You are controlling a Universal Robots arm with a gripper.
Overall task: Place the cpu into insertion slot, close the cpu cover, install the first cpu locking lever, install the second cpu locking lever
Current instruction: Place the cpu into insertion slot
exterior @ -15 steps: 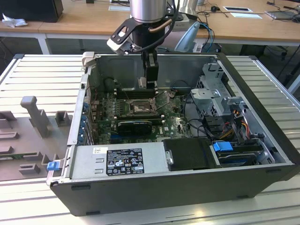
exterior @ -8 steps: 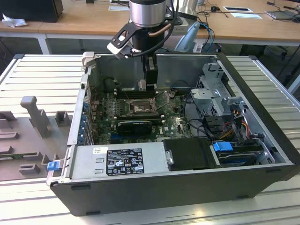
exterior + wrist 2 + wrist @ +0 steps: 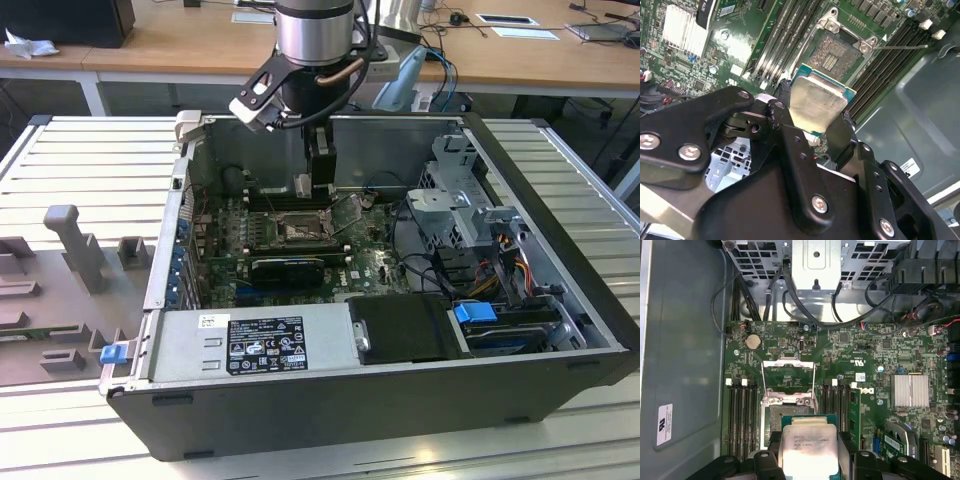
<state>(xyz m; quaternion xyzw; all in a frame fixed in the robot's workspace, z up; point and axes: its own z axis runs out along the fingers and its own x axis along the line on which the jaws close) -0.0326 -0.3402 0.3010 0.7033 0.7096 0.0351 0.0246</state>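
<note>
Zero of four steps done yet. The gripper is clamped on the cpu, hovering over the bare insertion slot, with the cpu cover flipped open.

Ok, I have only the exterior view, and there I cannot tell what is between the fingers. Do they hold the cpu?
Observer: Yes. In the second wrist view the fingers clamp the cpu by two opposite edges, silver top showing.
Operator: Is the insertion slot free?
Observer: Yes, the insertion slot is empty, its contacts bare in the second wrist view.
Operator: And the cpu cover?
Observer: In the first wrist view the cpu cover is swung open, off the slot.
</note>
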